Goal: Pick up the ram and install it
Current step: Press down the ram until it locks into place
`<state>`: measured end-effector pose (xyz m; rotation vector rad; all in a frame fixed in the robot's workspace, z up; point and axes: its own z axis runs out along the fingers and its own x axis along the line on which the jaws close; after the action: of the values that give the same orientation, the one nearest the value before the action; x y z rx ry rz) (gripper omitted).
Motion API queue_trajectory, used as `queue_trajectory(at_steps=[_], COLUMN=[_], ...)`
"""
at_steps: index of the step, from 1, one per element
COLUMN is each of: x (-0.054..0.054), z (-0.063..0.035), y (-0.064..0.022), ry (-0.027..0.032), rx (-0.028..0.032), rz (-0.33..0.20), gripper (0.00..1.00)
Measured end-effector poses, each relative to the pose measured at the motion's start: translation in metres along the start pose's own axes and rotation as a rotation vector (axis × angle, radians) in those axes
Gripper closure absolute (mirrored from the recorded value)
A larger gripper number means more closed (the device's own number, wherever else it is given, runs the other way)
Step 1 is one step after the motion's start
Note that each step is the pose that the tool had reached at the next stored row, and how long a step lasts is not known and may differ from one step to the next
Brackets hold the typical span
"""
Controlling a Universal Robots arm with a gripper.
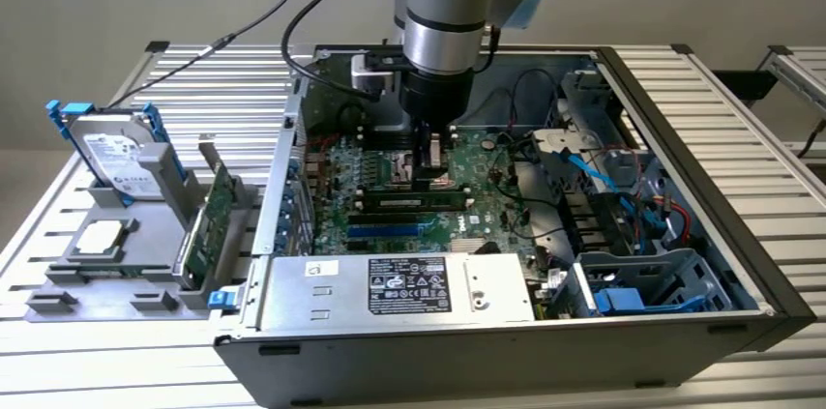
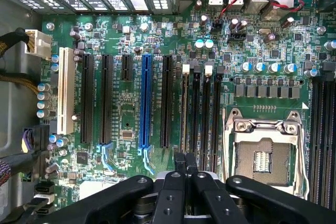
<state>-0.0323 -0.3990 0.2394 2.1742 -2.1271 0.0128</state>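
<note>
In the exterior view the ram (image 1: 413, 201), a long green strip with dark chips, stands in a black slot on the motherboard (image 1: 342, 220) inside the open computer case. My gripper (image 1: 435, 160) hangs just above and behind it, beside the processor socket. In the wrist view my gripper (image 2: 185, 162) is shut, its black fingers (image 2: 177, 169) pressed together with nothing visible between them. They sit right over the row of black memory slots (image 2: 202, 114) with white latches.
The empty processor socket (image 2: 262, 156) lies beside the memory slots, and a blue expansion slot (image 2: 145, 103) on the other side. The power supply (image 1: 400, 288) fills the case's front. On a grey stand outside are a hard drive (image 1: 116, 153) and an expansion card (image 1: 213, 220).
</note>
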Motion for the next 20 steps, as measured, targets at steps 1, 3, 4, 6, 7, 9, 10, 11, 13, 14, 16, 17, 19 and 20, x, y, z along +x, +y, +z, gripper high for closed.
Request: queue_trajectory(at_steps=[1,3,4,6,7,9,10,11,13,14,16,17,19,20], x=[0.000,0.000,0.000,0.000,0.000,0.000,-0.001,-0.001,-0.001,-0.001,-0.001,-0.001,-0.001,-0.001], z=[0.0000,0.0000,0.0000,0.0004,0.0016,0.0048,0.0063,0.0071,0.0071,0.0071,0.0077,0.0084,0.0098,0.0107], y=[0.0000,0.0000,0.0000,0.0001,0.0003,0.0003,0.0002,0.0002,0.0002,0.0002,0.0002,0.0001,0.0000,0.0000], ry=[0.0000,0.0001,0.0000,0.0002,0.0002,0.0001,0.0000,-0.0001,0.0001,0.0002,-0.0002,-0.0002,0.0000,0.0002], rx=[0.0000,0.0000,0.0000,-0.0006,-0.0007,-0.0006,-0.0006,-0.0007,-0.0014,-0.0015,-0.0015,-0.0015,-0.0016,-0.0016], rz=[0.000,0.000,0.000,0.000,0.000,0.000,0.000,0.000,0.000,0.000,0.000,0.000,0.000,0.000], gripper=[0.89,0.89,0.89,0.89,0.89,0.89,0.89,0.89,0.89,0.89,0.89,0.89,0.89,0.89])
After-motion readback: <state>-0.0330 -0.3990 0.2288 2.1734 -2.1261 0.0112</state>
